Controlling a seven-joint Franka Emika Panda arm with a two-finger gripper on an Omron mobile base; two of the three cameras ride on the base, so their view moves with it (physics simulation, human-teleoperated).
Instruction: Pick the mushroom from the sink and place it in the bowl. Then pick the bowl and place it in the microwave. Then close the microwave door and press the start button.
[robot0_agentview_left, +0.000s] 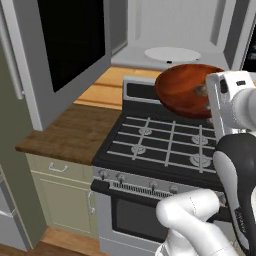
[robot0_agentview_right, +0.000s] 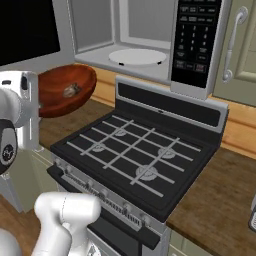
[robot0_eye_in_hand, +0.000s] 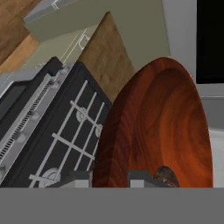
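Gripping the rim of the glossy reddish-brown wooden bowl (robot0_eye_in_hand: 162, 127), fingers (robot0_eye_in_hand: 140, 178) are held near; the light-grey microwave (robot0_agentview_right: 137, 37) lies farther, higher.

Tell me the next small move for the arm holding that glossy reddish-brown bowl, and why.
Probably carry the glossy reddish-brown bowl forward toward the white round turntable plate. The gripper pinches its rim over the black stove, the tiny tan mushroom is inside, and the microwave door stands open.
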